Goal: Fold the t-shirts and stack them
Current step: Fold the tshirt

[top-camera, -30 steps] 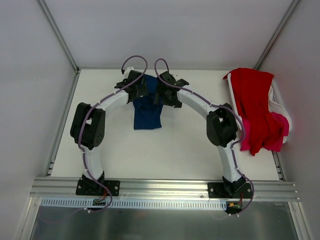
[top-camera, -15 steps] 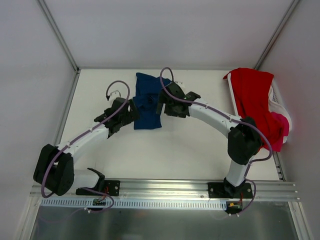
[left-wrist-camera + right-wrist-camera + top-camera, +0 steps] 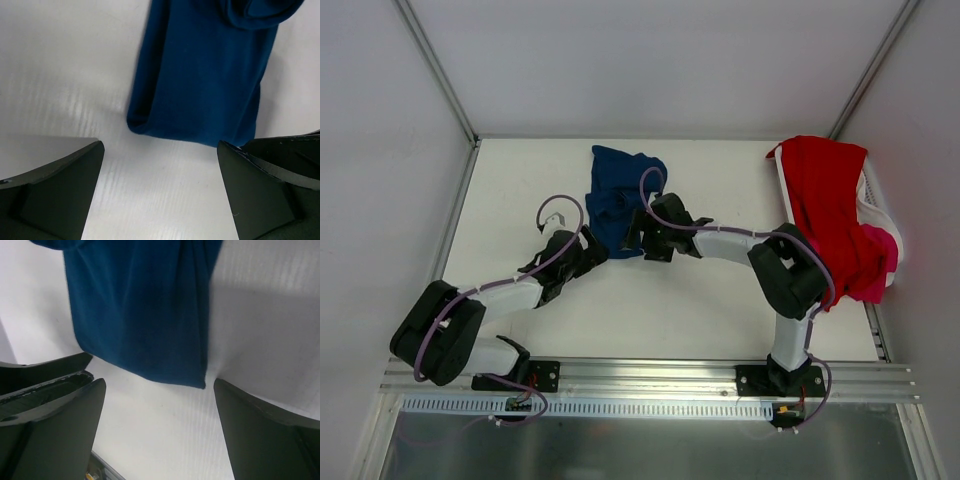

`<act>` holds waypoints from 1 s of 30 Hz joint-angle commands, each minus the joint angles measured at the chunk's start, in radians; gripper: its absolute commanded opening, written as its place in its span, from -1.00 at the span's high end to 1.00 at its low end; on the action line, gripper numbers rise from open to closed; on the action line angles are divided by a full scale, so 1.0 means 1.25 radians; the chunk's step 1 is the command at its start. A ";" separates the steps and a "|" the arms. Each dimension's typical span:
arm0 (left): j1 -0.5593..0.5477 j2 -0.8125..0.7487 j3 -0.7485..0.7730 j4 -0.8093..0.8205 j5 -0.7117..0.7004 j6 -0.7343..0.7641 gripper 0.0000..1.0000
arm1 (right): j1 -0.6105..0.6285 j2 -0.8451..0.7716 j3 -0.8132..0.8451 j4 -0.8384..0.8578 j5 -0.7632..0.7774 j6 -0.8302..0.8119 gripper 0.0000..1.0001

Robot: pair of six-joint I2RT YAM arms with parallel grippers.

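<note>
Bright, even light; white table (image 3: 60, 75) shows streaky glare; soft shadow beside the navy t-shirt (image 3: 140, 305); near fingers (image 3: 55, 435) blurred.

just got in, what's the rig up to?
Folding shirts. The navy shirt lies on the table in a narrow, rumpled fold. Both claws are open and low at its near edge, left claw by the left corner, right claw by the right, neither gripping. The red shirt and pink shirt hang over the basket.
</note>
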 commanded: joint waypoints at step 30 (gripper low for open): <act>-0.003 0.223 0.019 0.116 -0.030 -0.132 0.20 | -0.053 0.085 -0.038 0.081 -0.039 0.031 0.56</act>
